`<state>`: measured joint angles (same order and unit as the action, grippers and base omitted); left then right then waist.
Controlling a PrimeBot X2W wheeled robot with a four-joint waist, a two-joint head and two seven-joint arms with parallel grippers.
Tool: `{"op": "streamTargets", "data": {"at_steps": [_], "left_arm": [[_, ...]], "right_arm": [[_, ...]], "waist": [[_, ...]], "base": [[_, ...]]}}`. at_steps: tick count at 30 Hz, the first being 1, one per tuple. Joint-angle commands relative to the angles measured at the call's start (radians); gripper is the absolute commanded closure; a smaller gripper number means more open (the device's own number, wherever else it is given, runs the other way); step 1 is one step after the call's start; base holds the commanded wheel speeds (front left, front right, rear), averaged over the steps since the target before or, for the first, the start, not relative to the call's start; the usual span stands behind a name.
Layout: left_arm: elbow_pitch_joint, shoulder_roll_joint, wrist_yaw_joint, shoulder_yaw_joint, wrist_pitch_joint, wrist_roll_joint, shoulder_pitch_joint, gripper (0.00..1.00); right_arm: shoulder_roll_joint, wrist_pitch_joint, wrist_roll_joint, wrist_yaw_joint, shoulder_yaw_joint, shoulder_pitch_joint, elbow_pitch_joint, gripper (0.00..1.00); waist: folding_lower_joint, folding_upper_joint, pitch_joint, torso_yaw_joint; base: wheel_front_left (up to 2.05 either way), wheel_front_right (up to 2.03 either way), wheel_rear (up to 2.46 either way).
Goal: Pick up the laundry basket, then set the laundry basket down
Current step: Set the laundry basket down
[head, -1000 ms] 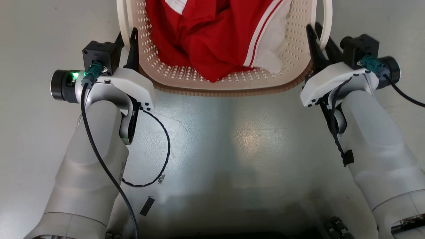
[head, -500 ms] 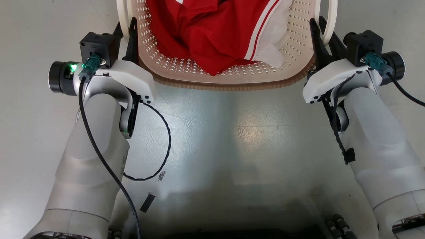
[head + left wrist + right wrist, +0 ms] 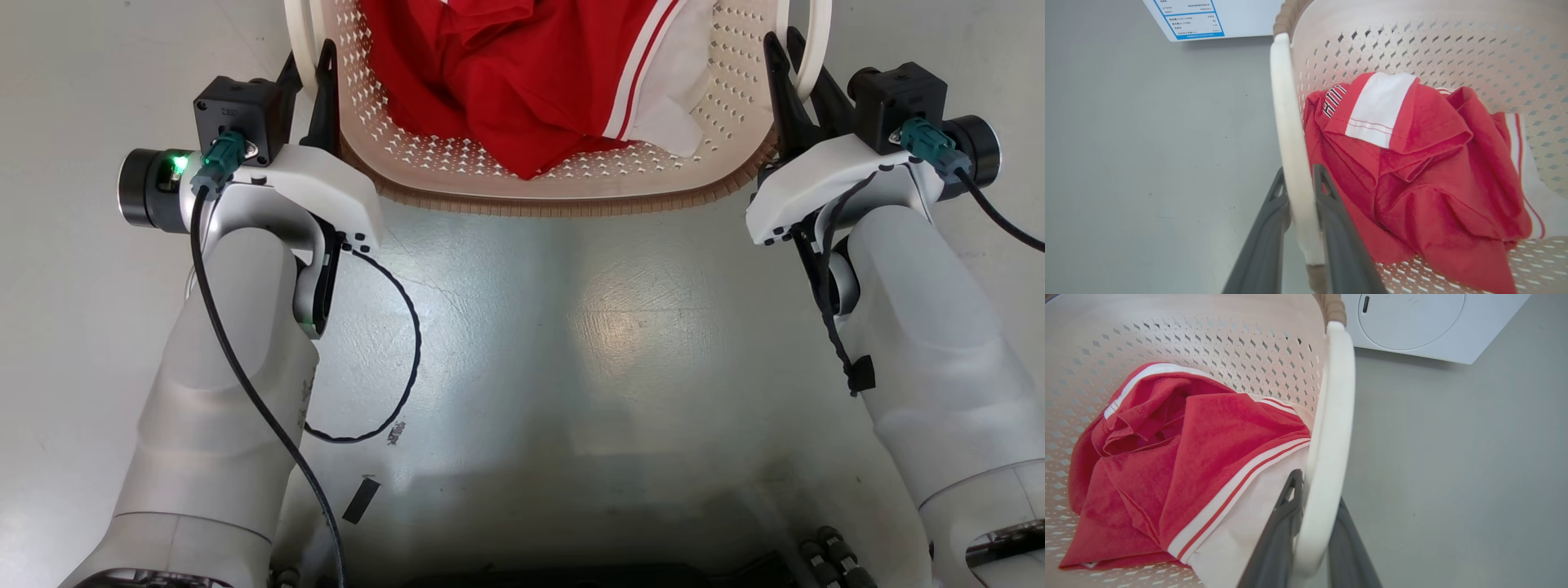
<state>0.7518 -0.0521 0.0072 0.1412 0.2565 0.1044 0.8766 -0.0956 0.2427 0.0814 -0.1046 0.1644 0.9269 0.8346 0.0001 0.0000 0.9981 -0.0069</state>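
Floor (image 3: 620, 343): pale grey and glossy, spreading beneath the robot and past both sides of the basket.
Washer (image 3: 1412, 322): white with a round door, standing on the floor beyond the basket's far right corner, well apart from the arms.
Laundry basket (image 3: 563, 208): cream, perforated, with a brown woven-look rim. It sits straight ahead of the robot, spanned between the two arms, its near rim facing the body. Whether its base is clear of the floor cannot be told.
Red garment (image 3: 506, 90): red with white panels and stripes, crumpled loose in the basket's bottom.
Left handle (image 3: 1290, 134): white loop on the basket's left side, running away from the wrist.
Right handle (image 3: 1331, 416): matching white loop on the right side.
Left gripper (image 3: 1298, 179): jaws clenched on the left handle, one finger inside toward the garment, one outside.
Right gripper (image 3: 1316, 490): jaws clenched on the right handle the same way.
Deciding relation: the basket lies between the two sets of jaws, and its handle-to-handle axis runs across the robot. Both arms are equally near. The coming move probably needs them to open their jaws together and let go of the handles.
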Motion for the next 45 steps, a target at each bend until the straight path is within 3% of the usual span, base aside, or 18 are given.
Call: {"op": "streamTargets", "data": {"at_steps": [1,11,12,13,14,45], "left_arm": [[-0.013,-0.005,-0.012,-0.006,0.005,-0.023,0.008,1.0],[0.003,-0.003,-0.02,-0.014,0.005,-0.035,0.012,1.0],[0.007,-0.003,-0.02,-0.018,0.005,-0.033,0.013,0.64],[0.01,-0.003,-0.019,-0.02,0.005,-0.031,0.013,0.04],[0.015,-0.003,-0.019,-0.022,0.005,-0.031,0.013,0.0],[0.053,0.002,-0.016,-0.021,0.005,0.012,0.014,0.0]], "right_arm": [[0.045,0.019,-0.016,-0.026,0.042,-0.031,-0.022,1.0],[0.045,0.019,0.0,-0.026,0.043,-0.037,0.0,1.0],[0.045,0.019,0.003,-0.026,0.041,-0.036,0.009,0.71],[0.045,0.019,0.002,-0.026,0.036,-0.034,0.019,0.0],[0.045,0.019,0.003,-0.026,0.03,-0.032,0.029,0.0],[0.045,0.019,-0.021,-0.026,-0.014,-0.028,0.024,0.0]], "waist": [[-0.0001,0.0,0.0,-0.001],[-0.0001,0.0,0.0,-0.005],[-0.0001,0.0,0.001,-0.005],[-0.0001,0.0,0.001,-0.006],[-0.0001,0.0,0.002,-0.006],[-0.0001,0.0,0.009,-0.013]], "base": [[0.0,0.0,0.0],[0.0,0.0,0.0],[0.0,0.0,0.0],[0.0,0.0,0.0],[0.0,0.0,0.0],[0.0,0.0,0.0]]}}
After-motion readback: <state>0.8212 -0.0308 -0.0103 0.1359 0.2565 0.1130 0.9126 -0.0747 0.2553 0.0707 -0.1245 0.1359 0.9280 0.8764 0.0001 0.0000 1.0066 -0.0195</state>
